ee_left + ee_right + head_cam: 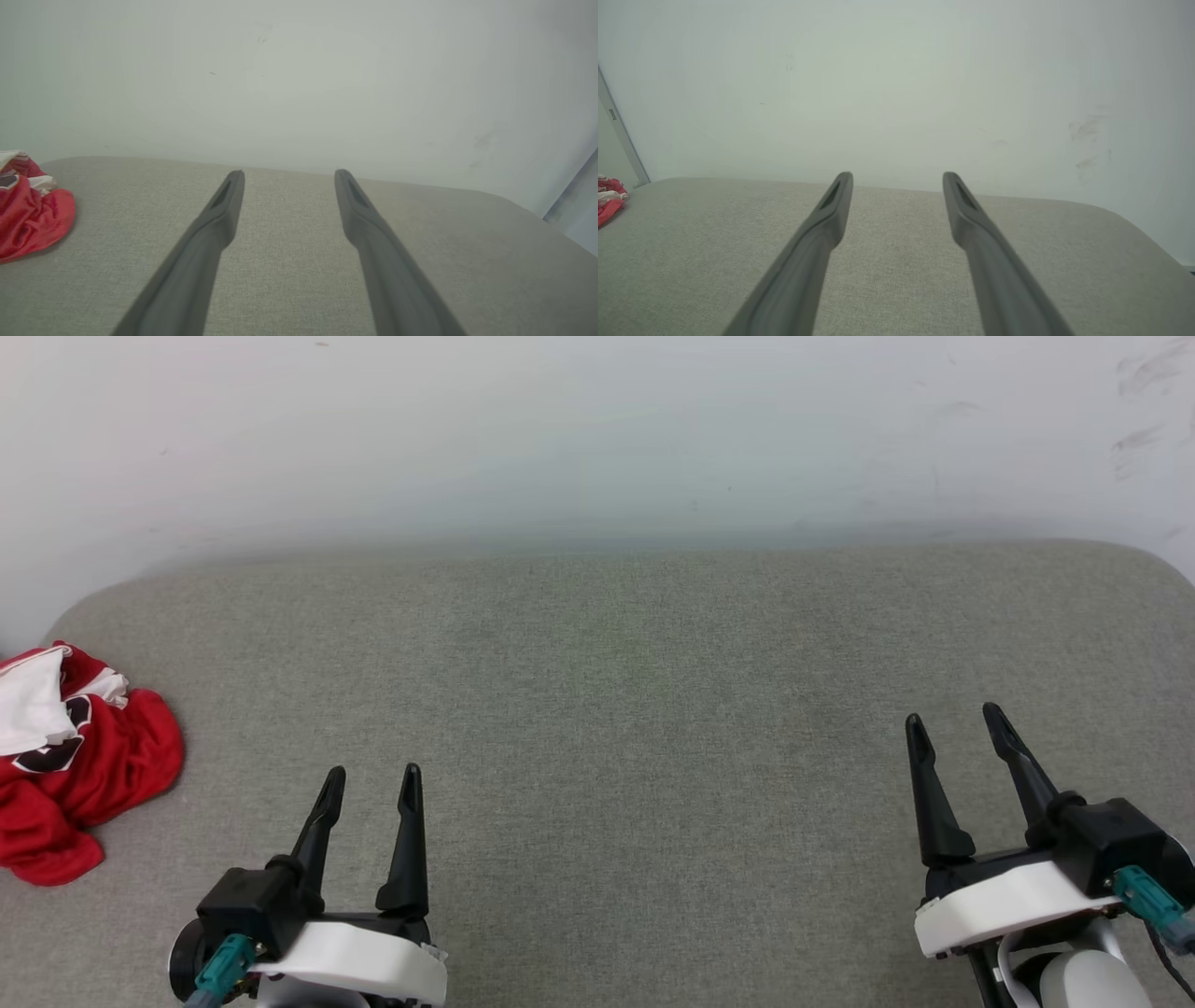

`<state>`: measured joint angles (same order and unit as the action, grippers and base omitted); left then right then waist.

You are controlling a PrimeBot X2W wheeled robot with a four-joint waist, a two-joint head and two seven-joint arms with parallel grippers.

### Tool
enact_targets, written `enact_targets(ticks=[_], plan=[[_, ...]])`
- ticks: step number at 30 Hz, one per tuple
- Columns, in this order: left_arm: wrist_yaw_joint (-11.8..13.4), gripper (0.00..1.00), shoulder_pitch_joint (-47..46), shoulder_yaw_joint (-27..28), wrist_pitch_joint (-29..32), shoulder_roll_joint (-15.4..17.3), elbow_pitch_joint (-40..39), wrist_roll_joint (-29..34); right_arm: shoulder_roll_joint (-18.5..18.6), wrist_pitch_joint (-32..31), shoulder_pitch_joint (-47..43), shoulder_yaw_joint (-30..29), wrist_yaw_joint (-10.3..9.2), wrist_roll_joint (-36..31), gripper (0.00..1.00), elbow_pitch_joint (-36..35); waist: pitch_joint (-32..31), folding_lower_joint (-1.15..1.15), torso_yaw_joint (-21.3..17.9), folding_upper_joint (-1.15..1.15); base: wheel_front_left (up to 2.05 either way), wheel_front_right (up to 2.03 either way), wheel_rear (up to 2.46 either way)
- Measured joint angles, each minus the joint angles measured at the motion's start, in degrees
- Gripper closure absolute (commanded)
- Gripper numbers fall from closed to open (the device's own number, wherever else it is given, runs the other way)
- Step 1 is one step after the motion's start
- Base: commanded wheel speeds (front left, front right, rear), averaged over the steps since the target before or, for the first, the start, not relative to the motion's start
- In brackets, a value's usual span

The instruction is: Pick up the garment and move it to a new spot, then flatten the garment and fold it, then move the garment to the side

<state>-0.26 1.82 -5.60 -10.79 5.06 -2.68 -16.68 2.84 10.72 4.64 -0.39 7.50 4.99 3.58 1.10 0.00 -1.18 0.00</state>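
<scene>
Grey cushion (616,728) against a pale wall. Jersey (79,761) crumpled at the far left edge. Left gripper (372,782) and right gripper (957,721) both spread wide, holding nothing. Risk: grabbing the heap may catch several layers, or push it off the edge.

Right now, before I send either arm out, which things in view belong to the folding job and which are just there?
For the job:
garment, crumpled at far left
left gripper, open, the nearer one to it
right gripper, open

Just there:
grey padded surface
white wall behind it
</scene>
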Motion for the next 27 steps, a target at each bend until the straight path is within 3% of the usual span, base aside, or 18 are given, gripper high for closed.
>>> enact_targets(ticks=[8,12,22,27], plan=[[0.7,0.0,0.1,-0.1,-1.0,-0.3,-0.2,1.2,0.0,1.1,0.0,0.6,0.0,-2.1,0.0,-0.1,0.1,0.0,-0.3,0.0,0.0,0.0,0.0],[-0.3,0.0,0.4,1.3,-1.5,-0.9,-0.5,1.1,0.0,1.5,0.0,0.7,0.0,-2.8,0.0,-0.1,0.1,0.0,-0.3,0.0,0.0,0.0,0.0],[-4.8,0.0,1.4,4.8,-2.6,-2.1,-0.5,1.3,0.0,2.7,0.0,-0.1,0.0,4.5,0.0,2.5,0.0,0.0,-0.5,0.0,0.0,0.0,0.0],[-5.4,0.0,1.7,4.3,-3.1,-2.1,0.8,1.4,0.0,3.2,0.0,0.3,0.0,4.9,0.0,4.0,0.0,0.0,-0.7,0.0,0.0,0.0,0.0]])
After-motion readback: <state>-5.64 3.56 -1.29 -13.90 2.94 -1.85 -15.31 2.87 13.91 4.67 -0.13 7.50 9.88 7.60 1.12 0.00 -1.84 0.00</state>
